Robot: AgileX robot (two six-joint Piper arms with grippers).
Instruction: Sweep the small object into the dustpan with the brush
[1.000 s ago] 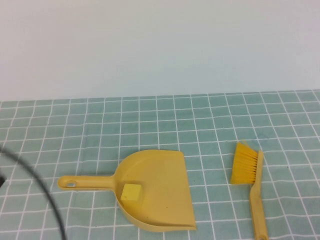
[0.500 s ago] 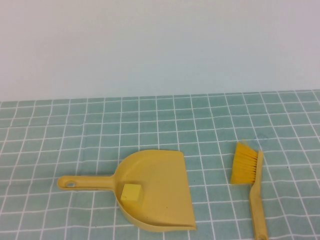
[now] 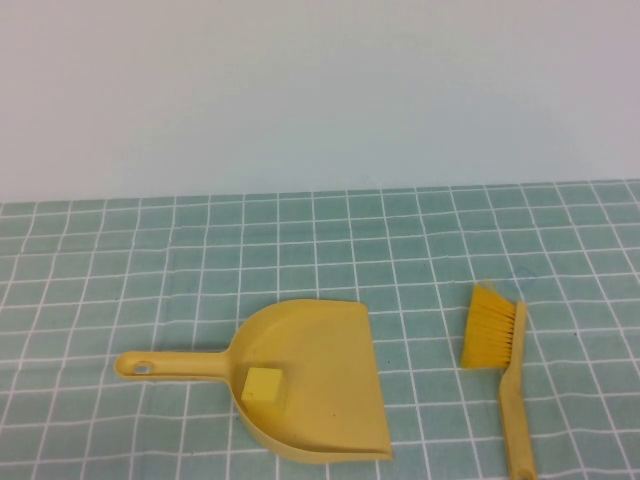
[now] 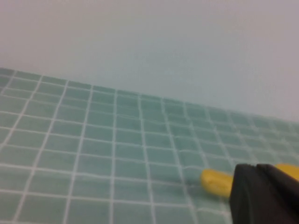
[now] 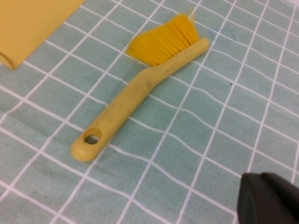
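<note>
- Yellow cube [image 3: 263, 384] lies inside the dustpan [image 3: 330, 400] on the tiled worktop [image 3: 420, 250].
- Brush [image 3: 498, 360] lies flat, near the dustpan, untouched.
- Left end effector [image 4: 264, 193] sits near the dustpan handle; closed and empty.
- Right end effector [image 5: 268, 198] sits near the brush; closed and empty.

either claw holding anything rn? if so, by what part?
Nothing held. Brush lies free on the table right of the dustpan, cube inside it. Left claw and right claw show only as dark edges in wrist views.

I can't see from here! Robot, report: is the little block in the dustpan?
Yes. Small block inside dustpan. Brush lying free on the table, right of dustpan. Both grippers pulled back, holding nothing. Nothing in the way.
</note>
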